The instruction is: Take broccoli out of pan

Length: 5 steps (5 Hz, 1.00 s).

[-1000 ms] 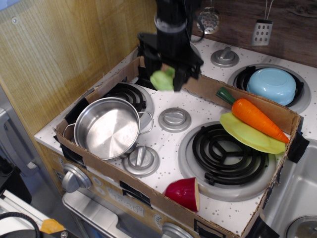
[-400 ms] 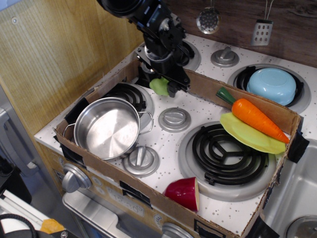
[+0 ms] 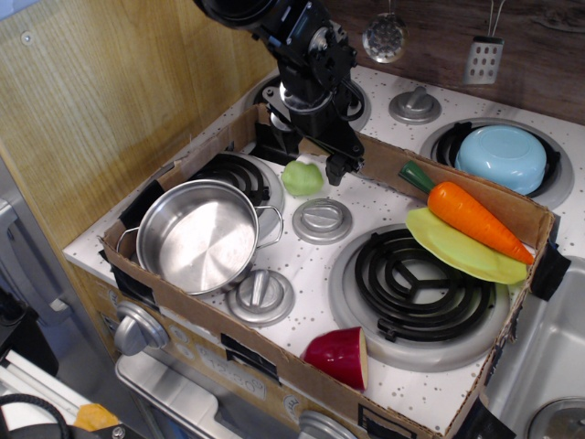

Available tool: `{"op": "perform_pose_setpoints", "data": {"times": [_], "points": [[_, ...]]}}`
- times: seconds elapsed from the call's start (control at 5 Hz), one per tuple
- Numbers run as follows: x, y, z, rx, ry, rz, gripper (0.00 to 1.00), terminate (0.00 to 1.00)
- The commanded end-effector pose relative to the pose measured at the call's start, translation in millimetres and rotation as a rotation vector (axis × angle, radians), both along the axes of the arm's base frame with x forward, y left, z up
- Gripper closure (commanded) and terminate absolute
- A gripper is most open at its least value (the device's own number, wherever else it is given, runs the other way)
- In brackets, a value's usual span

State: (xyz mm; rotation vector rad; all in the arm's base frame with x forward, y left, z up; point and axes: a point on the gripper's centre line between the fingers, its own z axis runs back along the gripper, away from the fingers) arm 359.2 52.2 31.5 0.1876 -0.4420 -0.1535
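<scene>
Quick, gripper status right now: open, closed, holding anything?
Gripper: open and holding nothing. The broccoli sits on the stovetop just below it, outside the pan.

Toy kitchen: stovetop burners (image 3: 416, 283), knobs (image 3: 322, 219).

Broccoli (image 3: 302, 177): pale-green lumpy toy, resting on stovetop just below the jaws, seemingly clear of them. Pan (image 3: 196, 234): shiny steel, upright, empty, well below-left of jaws.
</scene>
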Motion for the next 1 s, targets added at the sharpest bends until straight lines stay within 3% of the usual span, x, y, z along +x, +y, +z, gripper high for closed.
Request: {"op": "perform_pose_setpoints", "data": {"times": [0.0, 0.2, 0.4, 0.6, 0.8], "points": [[-6, -19, 61, 0.046, 0.002, 0.013, 0.0, 0.0], [-17, -35, 89, 0.074, 0.046, 0.064, 0.0, 0.0], [-32, -57, 105, 0.056, 0.066, 0.118, 0.0, 0.0], [-44, -79, 104, -0.108, 0.09, 0.117, 0.0, 0.0], [-54, -93, 86, -0.224, 0.04, 0.099, 0.0, 1.0]]}}
